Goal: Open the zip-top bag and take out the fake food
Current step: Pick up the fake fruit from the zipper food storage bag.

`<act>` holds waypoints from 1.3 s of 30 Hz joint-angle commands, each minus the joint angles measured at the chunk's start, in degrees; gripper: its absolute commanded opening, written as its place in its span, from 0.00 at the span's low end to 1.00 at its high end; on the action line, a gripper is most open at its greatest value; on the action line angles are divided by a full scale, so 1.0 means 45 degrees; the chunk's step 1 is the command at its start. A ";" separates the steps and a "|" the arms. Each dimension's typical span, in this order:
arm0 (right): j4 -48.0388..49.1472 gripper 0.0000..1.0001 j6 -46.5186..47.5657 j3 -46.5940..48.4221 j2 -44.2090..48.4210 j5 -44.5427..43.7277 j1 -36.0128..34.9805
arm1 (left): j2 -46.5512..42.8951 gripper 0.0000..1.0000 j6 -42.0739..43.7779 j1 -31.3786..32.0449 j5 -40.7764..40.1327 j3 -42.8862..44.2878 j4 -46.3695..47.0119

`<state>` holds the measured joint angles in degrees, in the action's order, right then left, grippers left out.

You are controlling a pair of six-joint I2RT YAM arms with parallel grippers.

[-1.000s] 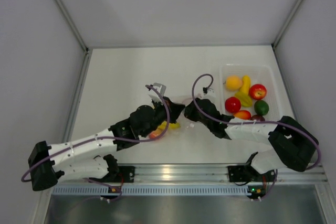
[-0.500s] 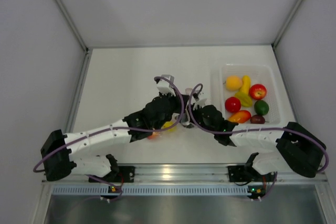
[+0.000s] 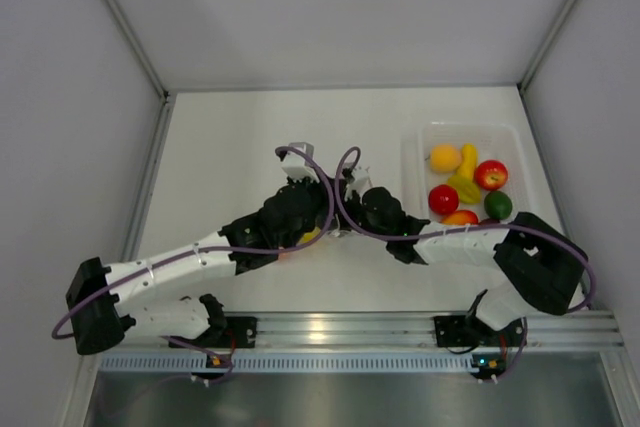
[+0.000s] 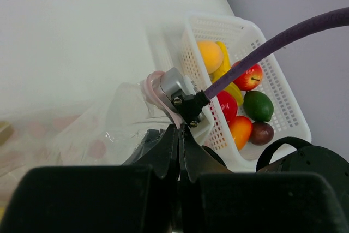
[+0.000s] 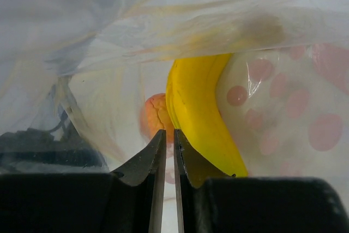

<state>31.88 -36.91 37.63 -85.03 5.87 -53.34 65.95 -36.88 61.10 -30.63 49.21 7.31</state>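
Note:
The zip-top bag (image 3: 312, 237) lies at the table's middle, mostly hidden under both wrists. In the left wrist view it is clear film with pink dots (image 4: 82, 135) and a pink zip strip (image 4: 148, 85). My left gripper (image 4: 179, 129) is shut, its tips at the bag's edge (image 3: 322, 199). My right gripper (image 5: 169, 133) is shut on the bag's film (image 5: 262, 4), close to the left one (image 3: 345, 215). A yellow banana (image 5: 202, 118) and a peach (image 5: 155, 115) lie inside the bag.
A white mesh tray (image 3: 412, 162) stands at the right with an orange (image 3: 445, 157), an apple (image 3: 490, 174), a lime (image 3: 498, 205), a tomato (image 3: 443, 199) and more fruit. The right arm's camera mount (image 4: 174, 88) and purple cable are just beyond my left fingertips.
Both wrists have come together over the bag at the table's middle. The right gripper moved left. The tray has not moved.

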 commanded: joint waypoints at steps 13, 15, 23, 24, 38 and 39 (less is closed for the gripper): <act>0.1725 0.23 -0.1350 0.0466 -0.2176 0.0396 -0.1232 | -0.0885 0.00 -0.0749 0.0074 -0.1649 0.0335 -0.2171; 0.1725 0.27 -0.1252 0.0720 -0.2450 0.0240 -0.1349 | -0.1335 0.00 -0.0749 0.0074 -0.1592 0.0080 -0.2249; 0.1547 0.30 -0.0219 0.1501 -0.3271 -0.1185 -0.1388 | -0.1375 0.00 -0.0573 0.0074 -0.1259 0.0158 -0.2542; 0.1684 0.31 -0.0159 0.1502 -0.3329 -0.1226 -0.1388 | -0.1336 0.00 -0.0612 0.0074 -0.1298 0.0081 -0.2523; 0.2466 0.51 0.1014 0.2458 -0.4833 -0.0388 -0.1388 | -0.1805 0.00 -0.0534 0.0074 -0.1201 -0.0154 -0.2542; 0.2641 0.54 0.1033 0.2478 -0.5008 -0.0270 -0.1408 | -0.1785 0.00 -0.0534 0.0074 -0.1181 -0.0155 -0.2543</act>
<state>38.74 -34.22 46.52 -105.25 1.76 -58.78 59.35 -40.14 61.21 -36.53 48.66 -5.63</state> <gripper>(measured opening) 0.521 0.020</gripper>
